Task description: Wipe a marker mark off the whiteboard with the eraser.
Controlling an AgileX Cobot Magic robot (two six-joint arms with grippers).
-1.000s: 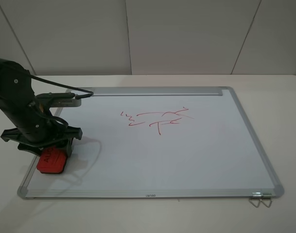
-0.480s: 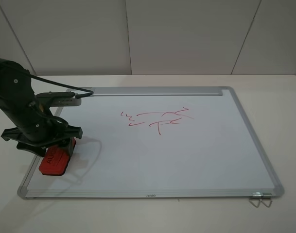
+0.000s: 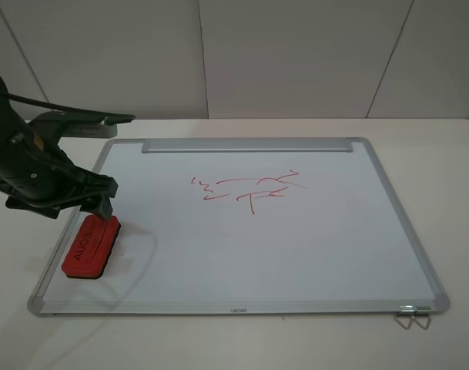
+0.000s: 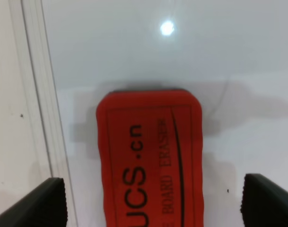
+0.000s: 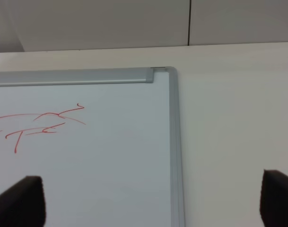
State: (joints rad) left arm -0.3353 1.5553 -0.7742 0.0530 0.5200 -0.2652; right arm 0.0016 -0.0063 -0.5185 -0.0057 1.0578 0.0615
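- Eraser (image 3: 91, 247) lies flat at the lower left of the exterior high frame, on the whiteboard (image 3: 296, 247) just inside its left frame edge — a red block with rounded corners and dark lettering on top.
- Left gripper (image 3: 80, 202) hangs above the eraser's far end, the dark arm angled in from the left edge of the frame with a cable arching over it.
- In the left wrist view the two black fingertips (image 4: 39, 203) sit in the bottom corners, spread wide, with the eraser (image 4: 148, 156) between them and clear of both — nothing is held.
- Same view: a thin black felt edge peeks out along the eraser's far end, and a bright light spot glints on the glossy board (image 4: 229, 61).
- Marker mark (image 3: 253, 189) sits a little above the middle of the frame, thin red strokes well apart from the eraser.
- Board surface is smooth and white, with a silver metal frame and a silver bar along the upper edge.
- Right gripper (image 5: 148, 208) shows only as two dark tips (image 5: 21, 198) in the bottom corners of the right wrist view, set wide and empty, over the board's corner (image 5: 170, 94) and the pale table (image 5: 238, 118).
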